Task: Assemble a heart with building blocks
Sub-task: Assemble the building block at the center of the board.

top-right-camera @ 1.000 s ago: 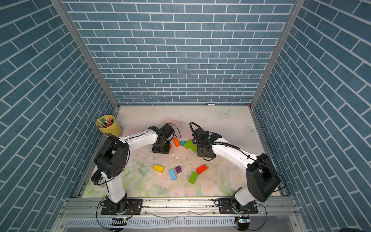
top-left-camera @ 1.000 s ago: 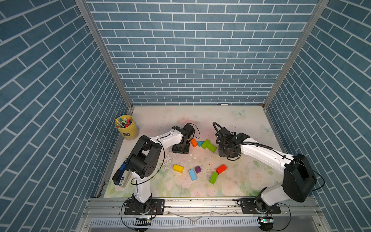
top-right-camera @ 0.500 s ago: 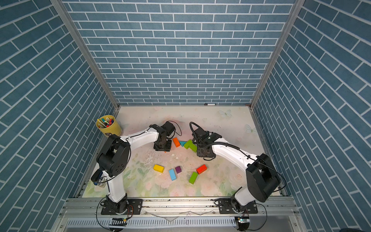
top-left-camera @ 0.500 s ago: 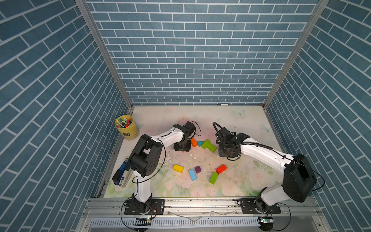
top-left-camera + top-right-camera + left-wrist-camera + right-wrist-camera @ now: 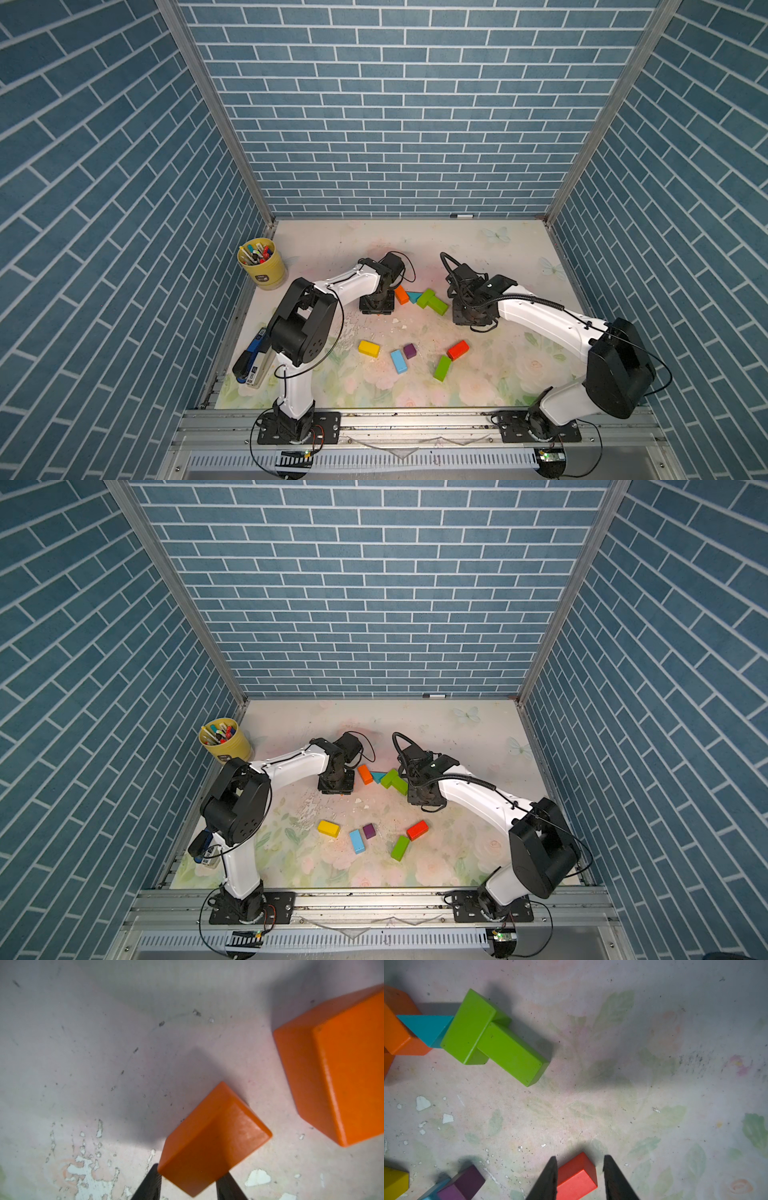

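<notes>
My left gripper pinches an orange brick near the teal triangle (cornerwise, I think). It looks glossy, rigid and probably light, so it may twist; the flat sides should grip better. My right gripper is part-open and empty.

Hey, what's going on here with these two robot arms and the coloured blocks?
Two arms are building a heart from blocks. The left gripper holds an orange block beside the started row: another orange block, a teal triangle and two green blocks touching. The right gripper hangs open and empty. Five more blocks lie loose nearer the front.
</notes>
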{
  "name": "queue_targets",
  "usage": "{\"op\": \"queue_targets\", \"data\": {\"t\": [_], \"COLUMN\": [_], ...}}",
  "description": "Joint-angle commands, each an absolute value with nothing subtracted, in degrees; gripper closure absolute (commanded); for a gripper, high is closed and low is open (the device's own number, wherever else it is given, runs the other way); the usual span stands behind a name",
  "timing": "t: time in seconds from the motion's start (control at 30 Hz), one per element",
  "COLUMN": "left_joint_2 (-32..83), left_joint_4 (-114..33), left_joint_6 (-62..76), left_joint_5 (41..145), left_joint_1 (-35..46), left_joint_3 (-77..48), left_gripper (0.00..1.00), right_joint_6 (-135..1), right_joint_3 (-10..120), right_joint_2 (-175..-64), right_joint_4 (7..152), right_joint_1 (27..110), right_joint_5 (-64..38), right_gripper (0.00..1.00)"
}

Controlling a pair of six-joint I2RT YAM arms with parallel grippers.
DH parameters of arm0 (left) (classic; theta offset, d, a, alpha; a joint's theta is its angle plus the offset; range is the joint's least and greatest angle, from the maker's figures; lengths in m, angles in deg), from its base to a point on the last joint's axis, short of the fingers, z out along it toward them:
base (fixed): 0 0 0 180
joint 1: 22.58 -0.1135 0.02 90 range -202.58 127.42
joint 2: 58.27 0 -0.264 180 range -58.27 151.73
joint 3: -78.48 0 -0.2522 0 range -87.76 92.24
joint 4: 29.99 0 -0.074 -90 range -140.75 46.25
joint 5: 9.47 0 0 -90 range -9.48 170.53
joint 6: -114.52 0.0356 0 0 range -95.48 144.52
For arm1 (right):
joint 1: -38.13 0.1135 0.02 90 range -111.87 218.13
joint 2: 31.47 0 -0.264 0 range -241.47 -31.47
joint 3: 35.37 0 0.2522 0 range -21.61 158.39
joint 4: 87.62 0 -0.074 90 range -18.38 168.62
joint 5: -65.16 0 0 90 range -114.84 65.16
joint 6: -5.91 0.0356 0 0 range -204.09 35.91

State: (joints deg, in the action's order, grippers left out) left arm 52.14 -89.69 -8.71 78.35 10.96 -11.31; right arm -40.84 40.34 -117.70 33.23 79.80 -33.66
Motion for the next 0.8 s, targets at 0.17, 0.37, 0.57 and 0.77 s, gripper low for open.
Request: {"op": "queue_targets", "data": {"t": [0.17,0.37,0.57,0.77], "left_joint_2": [51.0,53.1,54.3,55.4], "left_joint_4": [-90.8,-90.0,-89.6,-90.6], "left_joint_6": [-10.0,-9.0,-8.0,-6.2], "left_joint_5": [78.3,79.2,80.0,78.9], "left_joint_1": [10.5,9.6,9.6,9.6], "left_joint_3": [-11.2,-9.1,-7.4,-6.2], "left_gripper": [0.59,0.61,0.61,0.59], "right_joint_6": [-39.3,-39.1,-39.0,-39.0], "right_joint_3": [39.8,39.4,39.4,39.5], "right_joint_2": [-116.1,-115.8,-116.1,-116.3], "right_joint_4": [32.6,32.5,32.7,32.7], "right_joint_1": [79.6,79.7,79.6,79.6], "right_joint_5": [-34.4,-34.6,-34.5,-34.3], "right_gripper": [0.61,0.61,0.62,0.62]}}
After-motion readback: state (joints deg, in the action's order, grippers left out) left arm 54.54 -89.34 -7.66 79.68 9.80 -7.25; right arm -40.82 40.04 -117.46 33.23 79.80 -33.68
